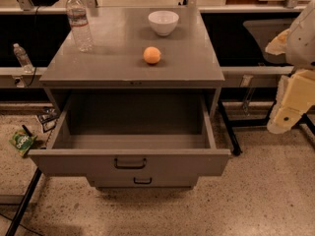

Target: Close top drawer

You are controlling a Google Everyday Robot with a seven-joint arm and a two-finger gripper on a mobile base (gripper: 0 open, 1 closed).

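One large grey cabinet fills the middle of the view, and its top drawer stands pulled far out toward the camera, with nothing inside. So I judge that no part of the closing is done yet; the whole push remains. The hand hangs at the right edge of the view, well apart from the drawer, and it is open. On the worktop stand a water bottle, a white bowl and an orange, none in the way. The dark handle sits in the middle of the front panel, where the hand must probably come first.
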